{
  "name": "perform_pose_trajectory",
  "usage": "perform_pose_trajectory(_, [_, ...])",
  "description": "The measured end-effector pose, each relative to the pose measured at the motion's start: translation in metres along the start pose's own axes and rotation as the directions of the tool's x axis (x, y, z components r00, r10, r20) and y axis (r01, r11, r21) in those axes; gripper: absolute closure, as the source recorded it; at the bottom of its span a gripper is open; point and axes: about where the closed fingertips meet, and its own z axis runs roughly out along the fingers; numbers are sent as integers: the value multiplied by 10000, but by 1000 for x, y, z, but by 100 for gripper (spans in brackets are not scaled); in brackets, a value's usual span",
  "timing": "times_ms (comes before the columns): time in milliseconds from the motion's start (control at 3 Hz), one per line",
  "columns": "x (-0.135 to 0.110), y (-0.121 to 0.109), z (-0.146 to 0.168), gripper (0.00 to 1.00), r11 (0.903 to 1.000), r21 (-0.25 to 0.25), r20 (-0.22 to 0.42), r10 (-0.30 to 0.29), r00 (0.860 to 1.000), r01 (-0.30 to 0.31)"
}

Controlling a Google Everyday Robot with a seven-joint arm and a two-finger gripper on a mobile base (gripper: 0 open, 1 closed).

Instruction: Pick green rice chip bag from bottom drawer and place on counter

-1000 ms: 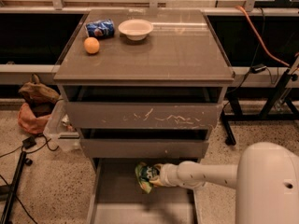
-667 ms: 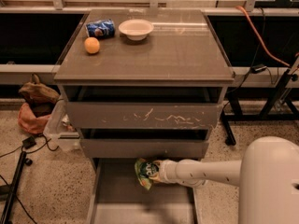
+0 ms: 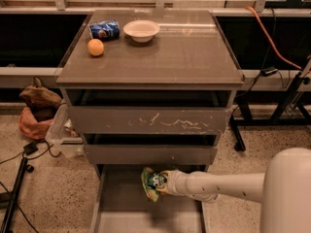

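Note:
The green rice chip bag (image 3: pixel 151 182) is held upright above the open bottom drawer (image 3: pixel 121 208), near its back, just under the middle drawer front. My gripper (image 3: pixel 163 183) reaches in from the right on a white arm and is shut on the bag's right side. The bag hangs above the drawer floor. The counter (image 3: pixel 180 52) is the grey-brown cabinet top above.
On the counter's back left lie a blue crushed can (image 3: pixel 104 29), a white bowl (image 3: pixel 141 30) and an orange (image 3: pixel 95 47). The scratched drawer front (image 3: pixel 150 120) and the middle drawer (image 3: pixel 150 153) jut out above the bag. A brown bag (image 3: pixel 39 98) and cables lie on the floor at left.
The gripper has lifted the bag slightly up, from the drawer floor toward the middle drawer front.

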Motion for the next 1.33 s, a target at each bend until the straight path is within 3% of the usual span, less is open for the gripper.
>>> perform_pose_trajectory(333, [-27, -2, -58, 100, 9951, 837, 404, -564, 9976, 529])
perform_pose_trajectory(667, [-72, -15, -123, 100, 9757, 1849, 510, -1287, 9904, 1172])
perform_pose_trajectory(1000, [-97, -30, -153, 100, 9577, 2306, 421, -1866, 9815, 1722])
perform_pose_trajectory(1333, [-99, -30, -151, 100, 9606, 2173, 446, -1872, 9813, 1734])
